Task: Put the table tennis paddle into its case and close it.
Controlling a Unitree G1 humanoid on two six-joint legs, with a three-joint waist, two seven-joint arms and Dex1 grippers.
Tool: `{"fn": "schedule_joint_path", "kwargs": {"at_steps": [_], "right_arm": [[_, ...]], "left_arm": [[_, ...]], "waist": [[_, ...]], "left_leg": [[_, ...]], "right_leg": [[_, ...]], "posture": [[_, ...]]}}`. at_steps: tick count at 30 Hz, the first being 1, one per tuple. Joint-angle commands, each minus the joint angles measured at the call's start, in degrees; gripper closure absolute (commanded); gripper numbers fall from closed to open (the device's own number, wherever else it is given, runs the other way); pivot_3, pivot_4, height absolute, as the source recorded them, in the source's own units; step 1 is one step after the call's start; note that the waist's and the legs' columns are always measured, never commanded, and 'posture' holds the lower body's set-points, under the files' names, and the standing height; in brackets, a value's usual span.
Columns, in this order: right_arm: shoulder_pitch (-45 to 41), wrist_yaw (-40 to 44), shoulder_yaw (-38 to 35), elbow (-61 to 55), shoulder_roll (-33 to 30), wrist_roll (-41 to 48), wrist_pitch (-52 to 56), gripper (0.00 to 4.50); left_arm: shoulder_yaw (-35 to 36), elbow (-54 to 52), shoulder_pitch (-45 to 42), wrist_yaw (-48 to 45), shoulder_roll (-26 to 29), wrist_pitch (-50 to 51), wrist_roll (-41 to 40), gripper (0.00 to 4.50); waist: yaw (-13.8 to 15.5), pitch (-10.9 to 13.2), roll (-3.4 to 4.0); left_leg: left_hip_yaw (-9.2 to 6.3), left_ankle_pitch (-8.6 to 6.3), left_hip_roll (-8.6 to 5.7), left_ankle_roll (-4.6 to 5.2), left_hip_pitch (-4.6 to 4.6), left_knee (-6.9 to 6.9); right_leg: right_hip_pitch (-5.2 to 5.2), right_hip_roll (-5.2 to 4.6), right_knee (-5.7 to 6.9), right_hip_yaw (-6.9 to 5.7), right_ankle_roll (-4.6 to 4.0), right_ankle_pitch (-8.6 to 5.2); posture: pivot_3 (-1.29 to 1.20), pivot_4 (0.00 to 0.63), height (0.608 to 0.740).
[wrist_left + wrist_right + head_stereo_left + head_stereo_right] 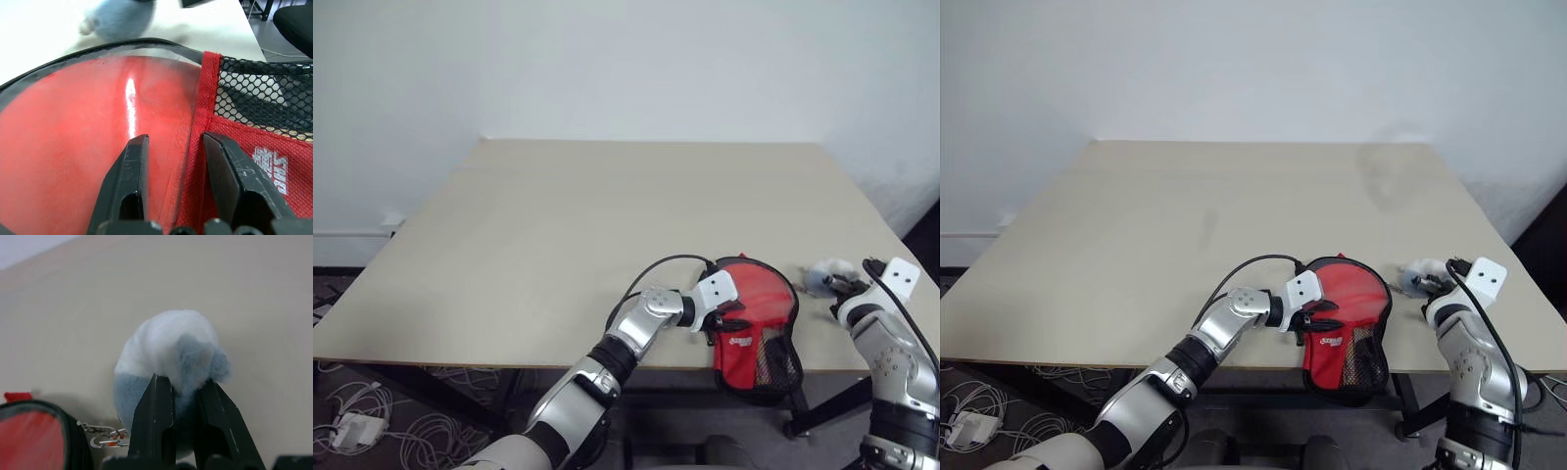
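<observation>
The table tennis paddle (759, 294) sits inside the case (759, 348), under the left gripper (173, 161), whose half-open fingers straddle its red seam. Beside it, the right gripper (183, 401) pinches the fluffy zipper charm (168, 362); closing seems nearly finished.

Showing most of the table tennis paddle (759, 294) inside the case (766, 370), its handle lying unseen behind red fabric and black mesh. Hanging off the table (558, 245) edge at the case's lower end. Blurring the fluffy pompom (120, 18) in the left wrist view, cut off by the frame's border.
</observation>
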Motion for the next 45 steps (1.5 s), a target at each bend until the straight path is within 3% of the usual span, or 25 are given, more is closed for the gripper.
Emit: {"fn": "schedule_joint_path", "kwargs": {"at_steps": [1, 9, 21, 32, 41, 45], "right_arm": [[4.2, -2.3, -4.7, -8.9, -0.1, 2.3, 2.1, 4.46], [15.6, 1.1, -9.9, -20.1, -3.7, 7.8, 5.7, 4.46], [39.5, 18.5, -1.9, -36.8, -7.7, 10.4, 1.4, 4.46], [59.4, 31.7, -2.8, -41.6, -9.8, 9.6, -5.5, 4.47], [67.6, 39.2, -4.1, -43.7, -8.7, 14.3, -10.3, 4.47], [62.5, 35.0, -8.0, -41.9, -7.9, 22.1, -11.0, 4.48]], "left_arm": [[-1.0, 4.9, 1.3, 0.2, 1.9, 3.5, 3.1, 2.76], [-1.5, 6.4, 0.4, -0.8, 2.1, 2.8, 3.4, 2.76], [-1.5, 7.0, 0.3, -1.3, 1.9, 3.2, 3.2, 2.76], [-1.2, 8.2, -0.3, -1.3, 1.5, 3.0, 3.1, 2.76], [-1.1, 9.0, -0.8, -1.6, 1.0, 2.9, 3.0, 2.76], [-1.1, 9.2, -1.0, -1.8, 0.8, 3.0, 3.0, 2.76]], "waist": [[0.1, 0.0, 0.0], [0.2, -0.1, 0.0], [0.3, -0.4, -0.29], [0.8, -0.8, -0.75], [1.2, -0.9, -0.85], [1.1, -0.9, -0.88]], "left_leg": [[0.0, 0.0, 0.0, 0.0, -0.01, 0.0], [-0.02, -0.01, -0.04, 0.01, -0.01, -0.01], [-0.07, -0.09, -0.08, 0.08, 0.0, -0.02], [-0.1, -0.27, -0.02, -0.21, 0.05, -0.1], [-0.04, -0.36, 0.06, -0.36, 0.07, -0.11], [-0.01, -0.37, 0.1, -0.37, 0.07, -0.11]], "right_leg": [[-0.01, 0.0, 0.0, 0.0, 0.0, 0.0], [-0.01, -0.05, -0.04, -0.02, 0.01, -0.04], [-0.1, -0.1, -0.1, -0.05, 0.23, -0.2], [-0.14, -0.11, -0.11, -0.14, 0.3, -0.32], [-0.15, -0.15, -0.15, -0.19, 0.27, -0.36], [-0.15, -0.16, -0.18, -0.2, 0.27, -0.36]], "posture": [[0.0, 0.0, 0.728], [0.0, 0.0, 0.728], [0.0, 0.0, 0.728], [0.0, 0.0, 0.728], [0.0, 0.0, 0.728], [0.0, 0.0, 0.728]]}}
